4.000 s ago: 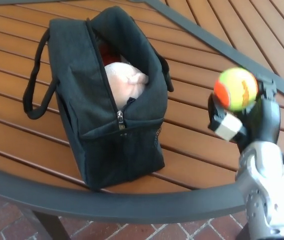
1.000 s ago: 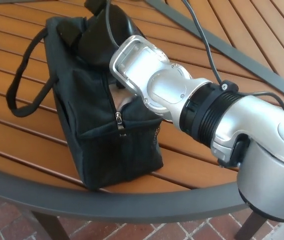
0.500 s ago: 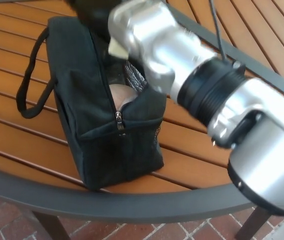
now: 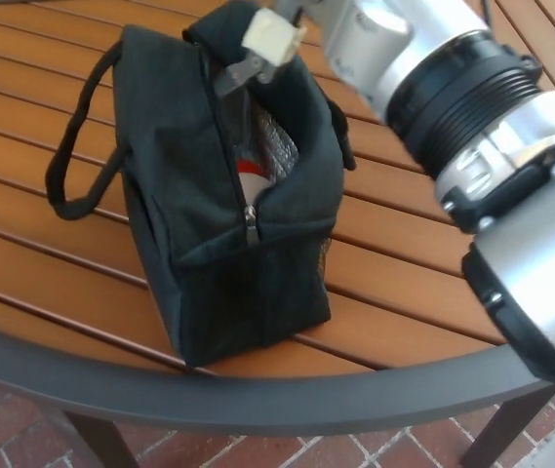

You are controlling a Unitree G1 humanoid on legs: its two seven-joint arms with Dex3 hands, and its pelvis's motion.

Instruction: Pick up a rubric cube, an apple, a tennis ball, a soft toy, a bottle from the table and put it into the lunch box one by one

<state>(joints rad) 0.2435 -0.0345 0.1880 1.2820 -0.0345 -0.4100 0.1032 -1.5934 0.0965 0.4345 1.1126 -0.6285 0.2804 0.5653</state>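
1 change stands out: the tennis ball the right robot hand carried 4 seconds ago is no longer visible, likely dropped into the lunch box (image 4: 228, 185), which sits on the table (image 4: 33, 127). In its open zip only a pale and red patch shows (which item, I cannot tell). Further right, the right robot hand (image 4: 257, 39) is by the bag's top rim; whether its fingers are apart or closed, I cannot tell.

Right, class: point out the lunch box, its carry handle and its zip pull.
lunch box (image 4: 175, 146): head view, on its dark side panel.
carry handle (image 4: 74, 146): head view, on the strap loop.
zip pull (image 4: 251, 221): head view, on the metal tab.
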